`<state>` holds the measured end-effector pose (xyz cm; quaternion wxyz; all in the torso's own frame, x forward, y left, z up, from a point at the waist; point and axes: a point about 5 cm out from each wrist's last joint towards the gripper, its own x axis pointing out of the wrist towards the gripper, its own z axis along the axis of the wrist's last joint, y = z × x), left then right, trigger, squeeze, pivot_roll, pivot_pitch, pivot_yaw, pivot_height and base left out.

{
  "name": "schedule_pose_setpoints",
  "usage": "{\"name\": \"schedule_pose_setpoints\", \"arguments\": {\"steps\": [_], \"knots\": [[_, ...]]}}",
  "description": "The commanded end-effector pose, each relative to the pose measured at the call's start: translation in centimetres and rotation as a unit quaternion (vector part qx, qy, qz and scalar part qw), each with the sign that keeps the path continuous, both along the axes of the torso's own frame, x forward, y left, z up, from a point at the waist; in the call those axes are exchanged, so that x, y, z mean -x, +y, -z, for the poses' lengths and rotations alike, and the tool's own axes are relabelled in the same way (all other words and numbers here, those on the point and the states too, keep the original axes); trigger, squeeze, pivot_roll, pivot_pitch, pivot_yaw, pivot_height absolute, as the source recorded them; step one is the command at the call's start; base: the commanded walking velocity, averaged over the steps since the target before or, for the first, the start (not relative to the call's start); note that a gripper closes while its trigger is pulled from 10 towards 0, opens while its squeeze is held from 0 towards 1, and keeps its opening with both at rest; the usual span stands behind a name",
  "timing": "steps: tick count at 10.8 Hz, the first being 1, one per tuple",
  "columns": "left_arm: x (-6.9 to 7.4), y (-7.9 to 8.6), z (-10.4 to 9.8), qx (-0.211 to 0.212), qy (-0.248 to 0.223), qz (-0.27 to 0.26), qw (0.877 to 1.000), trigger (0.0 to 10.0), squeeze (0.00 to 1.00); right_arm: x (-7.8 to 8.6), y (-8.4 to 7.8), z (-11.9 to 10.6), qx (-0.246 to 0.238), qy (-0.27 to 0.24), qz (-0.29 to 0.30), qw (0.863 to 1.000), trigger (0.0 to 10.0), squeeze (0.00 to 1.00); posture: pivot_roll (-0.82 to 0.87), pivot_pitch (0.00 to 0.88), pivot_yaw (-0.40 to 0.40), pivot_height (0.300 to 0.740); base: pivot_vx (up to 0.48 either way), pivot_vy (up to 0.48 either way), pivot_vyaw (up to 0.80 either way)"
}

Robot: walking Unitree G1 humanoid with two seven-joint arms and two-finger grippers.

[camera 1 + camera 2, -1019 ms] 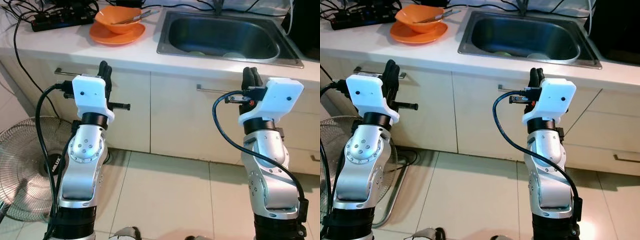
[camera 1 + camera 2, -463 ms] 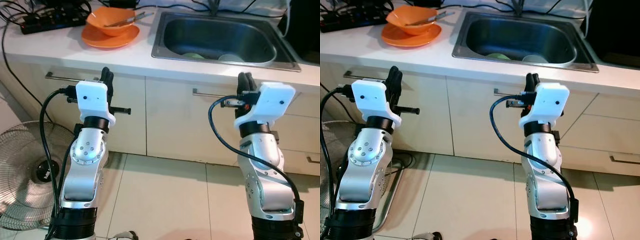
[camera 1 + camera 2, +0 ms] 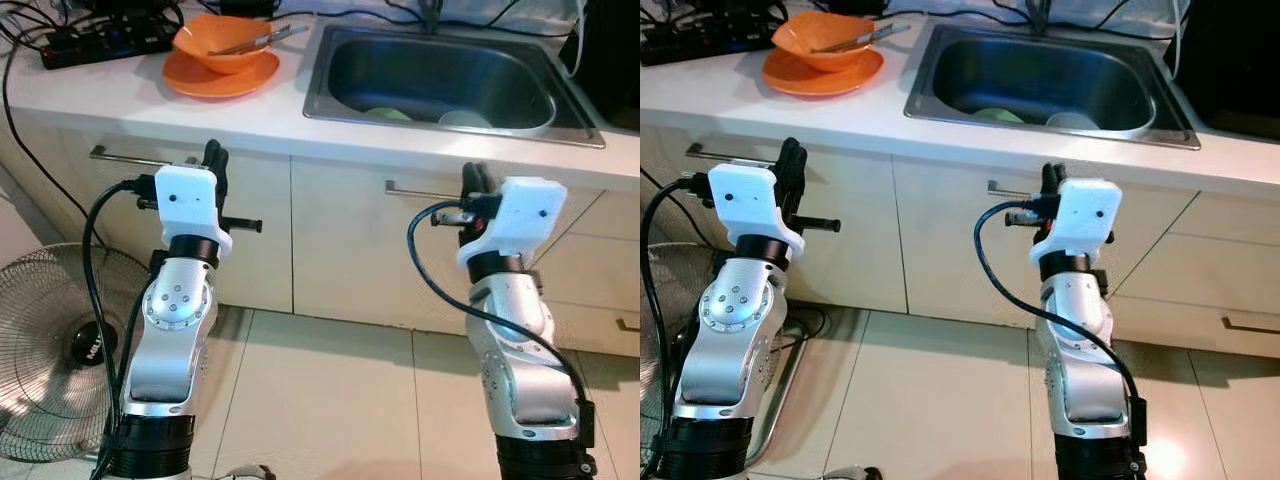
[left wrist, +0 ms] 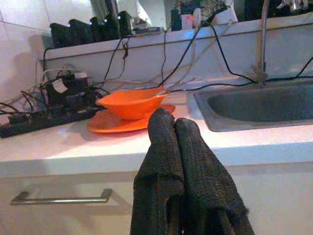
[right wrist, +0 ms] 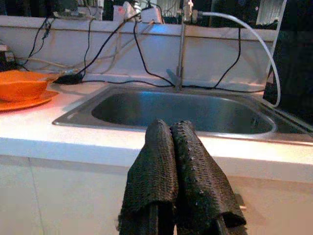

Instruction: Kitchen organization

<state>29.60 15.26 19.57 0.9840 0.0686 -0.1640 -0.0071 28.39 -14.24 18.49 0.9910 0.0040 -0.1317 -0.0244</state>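
Standing before the kitchen table point(image 3: 250, 115), both arms raised at cabinet height and well short of anything to handle. Left gripper point(image 4: 172, 128) with jaws pressed together, holding nothing, pointed toward the orange bowl point(image 3: 222, 42) that sits on an orange plate point(image 3: 215, 76) about halfway back on the table, a utensil point(image 3: 262, 38) resting across the bowl. Right gripper point(image 5: 168, 131) likewise closed and empty, aimed at the steel sink point(image 3: 440, 70), where two pale dishes point(image 3: 465, 118) lie at the bottom.

Likely step: closing in on the table before any reach. To do it well: step nearer first, since the bowl lies about halfway back; lift the arms above the table's front edge to avoid knocking the drawer handle point(image 3: 140, 157); spread the jaws before descending (not after); mind the power strip point(image 3: 105, 43) and loose cables beside the plate, and the floor fan point(image 3: 45, 340) by the left leg.
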Motion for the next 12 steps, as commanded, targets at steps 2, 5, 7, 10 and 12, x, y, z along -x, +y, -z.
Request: {"name": "schedule_pose_setpoints", "arguments": {"steps": [2, 5, 7, 10, 12], "knots": [[0.03, 0.02, 0.73, -0.005, 0.012, 0.003, 1.0, 10.0, 0.0, 0.02, -0.07, 0.3, 0.01, 0.002, 0.006, 1.0, 10.0, 0.0, 0.07, 0.097, -0.022, 0.74, 0.292, 0.0, 0.0], [-0.02, -0.11, 0.7, -0.003, 0.01, 0.004, 1.0, 10.0, 0.0, -0.11, -0.06, 0.04, 0.009, -0.006, 0.004, 1.0, 10.0, 0.0, 0.07, 0.097, -0.025, 0.74, 0.305, 0.0, 0.0], [-0.03, -0.08, 0.74, -0.003, 0.01, 0.005, 1.0, 10.0, 0.0, -0.09, 0.04, -0.06, 0.005, -0.012, 0.002, 1.0, 10.0, 0.0, 0.07, 0.097, -0.025, 0.74, 0.39, 0.0, 0.0], [-0.09, -0.01, 0.72, -0.003, 0.009, 0.005, 1.0, 10.0, 0.0, -0.13, 0.06, -0.08, 0.004, -0.014, 0.002, 1.0, 10.0, 0.0, 0.07, 0.095, -0.025, 0.74, 0.434, 0.0, 0.0], [-0.07, 0.0, 0.71, -0.003, 0.008, 0.005, 1.0, 10.0, 0.0, -0.14, 0.11, -0.11, 0.004, -0.016, 0.0, 1.0, 10.0, 0.0, 0.07, 0.093, -0.025, 0.74, 0.474, 0.0, 0.0]]}}
